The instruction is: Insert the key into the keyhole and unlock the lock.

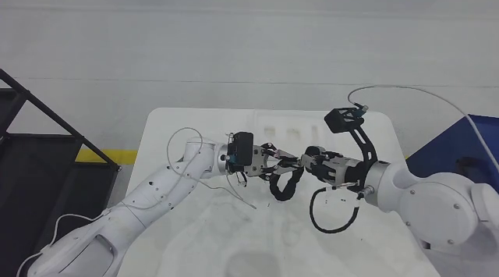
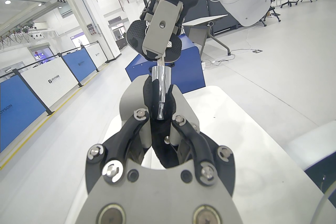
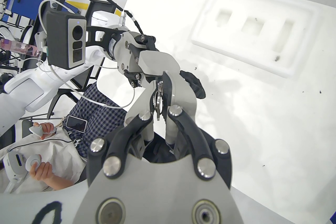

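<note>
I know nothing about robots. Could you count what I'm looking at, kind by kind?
Grippers: 2, the left gripper and the right gripper
Locks: 1, the lock clamped in the left gripper
Keys: 1, the key clamped in the right gripper
Trays: 1, the foam tray on the table
Tables: 1
Total: 6

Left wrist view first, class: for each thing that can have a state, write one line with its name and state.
left gripper: shut on the lock.
right gripper: shut on the key.
lock: held off the table, one end facing the key.
key: blade tip at the lock's end; how far in cannot be told.
</note>
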Robot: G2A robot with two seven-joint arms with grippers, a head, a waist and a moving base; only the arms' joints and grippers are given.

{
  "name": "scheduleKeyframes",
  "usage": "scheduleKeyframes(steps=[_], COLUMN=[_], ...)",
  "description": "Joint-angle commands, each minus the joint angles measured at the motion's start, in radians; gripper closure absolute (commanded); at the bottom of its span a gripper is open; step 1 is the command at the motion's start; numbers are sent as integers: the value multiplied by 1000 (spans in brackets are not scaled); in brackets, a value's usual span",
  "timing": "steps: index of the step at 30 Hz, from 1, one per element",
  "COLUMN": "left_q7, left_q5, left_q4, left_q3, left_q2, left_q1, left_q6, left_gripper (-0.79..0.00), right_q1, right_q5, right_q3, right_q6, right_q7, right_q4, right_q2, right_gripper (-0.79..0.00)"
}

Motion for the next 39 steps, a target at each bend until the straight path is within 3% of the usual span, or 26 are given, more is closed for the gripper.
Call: scheduleKeyframes(steps=[1, 2, 3, 9, 15, 21, 31, 39], left_q7=[2, 2, 2, -9, -106, -253, -623, -810], left_q5=[1, -1, -3, -23, -50, -218, -646, -846], left_q4=[2, 3, 5, 19, 8, -26, -88, -132], left_q3=[-3, -4, -6, -10, -32, -9, 72, 87], left_q2=[-1, -2, -3, -6, 3, 34, 125, 166], left_q1=[2, 3, 4, 4, -10, -14, -105, -140], left_q6=[-2, -3, -6, -71, -205, -214, -214, -214], left_gripper=[0, 0, 0, 0, 0, 0, 0, 0], right_q1=[0, 0, 1, 1, 15, 8, -8, -8], right_q5=[-3, -2, 0, 30, 8, -8, -14, -14], right_q3=[-2, -2, -1, 17, 42, 66, 41, 41], right_q6=[5, 9, 10, -68, -394, -598, -697, -697], right_q7=[3, 1, -6, -34, 27, 99, 137, 137], right_q4=[0, 0, 0, 0, 32, 44, 53, 53], right_q2=[0, 0, 0, -1, 13, 26, 34, 34], right_gripper=[-172, -582, -785, -785, -785, -785, -785, -785])
